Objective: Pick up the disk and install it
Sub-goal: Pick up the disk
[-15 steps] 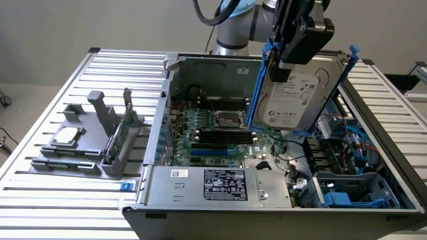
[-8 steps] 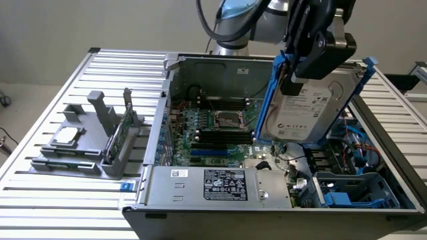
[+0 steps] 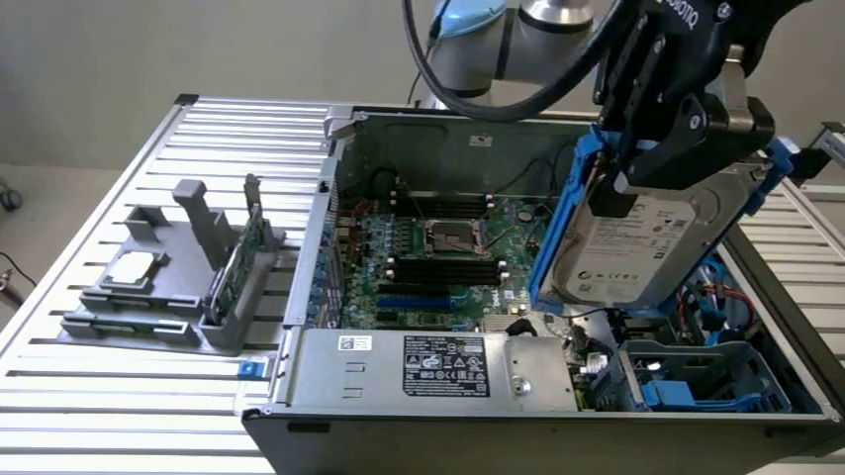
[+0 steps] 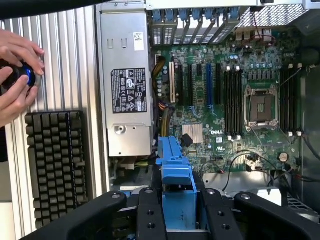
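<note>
Disk (image 3: 634, 247) hangs above the open computer case (image 3: 396, 124), held on edge with its white label facing the exterior view's camera and its blue carrier (image 3: 557, 233) framing both long sides. The gripper (image 3: 620, 193) comes down from above, its jaws pinching the disk across the flat faces, with one black finger lying over the top of the label. The disk's lower edge sits over the case's side towards the exterior view's right, above the drive bay (image 3: 700, 381), where another blue carrier lies. Red and blue cables run just beside that edge. Towards the exterior view's left, the motherboard (image 3: 436, 247) lies uncovered, and the silver power supply (image 3: 422, 366) fills the near corner. Outside the case wall, on the slatted table (image 3: 119, 396), a grey holder (image 3: 158, 307) carries a small silver chip (image 3: 133, 269) and an upright green card (image 3: 237, 259), well apart from the disk.

In the wrist view, the gripper (image 4: 175, 210) has its black fingers (image 4: 150, 215) close on either side of the blue carrier (image 4: 172, 165), whose edge points down into the case. Beyond it the motherboard (image 4: 225, 90) is spread open, with the power supply (image 4: 127, 85) just beside it. Past the case wall, on the table (image 4: 60, 65), lies a black keyboard (image 4: 55, 160). A person's hands (image 4: 15, 75) there hold a small blue and black object, well apart from the gripper.
</note>
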Robot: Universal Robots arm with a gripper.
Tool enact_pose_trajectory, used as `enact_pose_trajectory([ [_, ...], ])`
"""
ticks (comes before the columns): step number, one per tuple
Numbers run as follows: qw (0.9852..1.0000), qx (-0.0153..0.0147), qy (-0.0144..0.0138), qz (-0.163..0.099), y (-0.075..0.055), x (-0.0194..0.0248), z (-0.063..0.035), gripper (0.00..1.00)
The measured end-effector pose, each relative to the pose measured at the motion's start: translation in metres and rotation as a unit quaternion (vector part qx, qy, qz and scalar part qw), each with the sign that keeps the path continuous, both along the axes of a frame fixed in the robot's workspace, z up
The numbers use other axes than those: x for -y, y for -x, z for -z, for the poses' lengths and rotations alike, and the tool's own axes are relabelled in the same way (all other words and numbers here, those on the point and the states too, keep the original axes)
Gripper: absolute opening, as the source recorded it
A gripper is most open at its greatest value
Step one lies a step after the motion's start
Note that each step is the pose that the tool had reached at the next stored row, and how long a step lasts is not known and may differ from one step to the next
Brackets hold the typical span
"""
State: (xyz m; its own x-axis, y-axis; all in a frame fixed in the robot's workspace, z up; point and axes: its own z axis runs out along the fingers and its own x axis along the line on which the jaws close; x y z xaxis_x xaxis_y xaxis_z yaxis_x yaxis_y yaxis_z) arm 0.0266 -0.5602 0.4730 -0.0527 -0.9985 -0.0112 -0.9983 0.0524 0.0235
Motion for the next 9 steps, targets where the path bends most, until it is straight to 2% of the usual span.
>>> enact_pose_trajectory([
  [4,1.0000,0.0004,0.0000,0.000,-0.010,0.0105,0.0003,0.33],
  [9,1.0000,0.0007,-0.0001,0.000,-0.024,0.0196,0.0009,0.33],
])
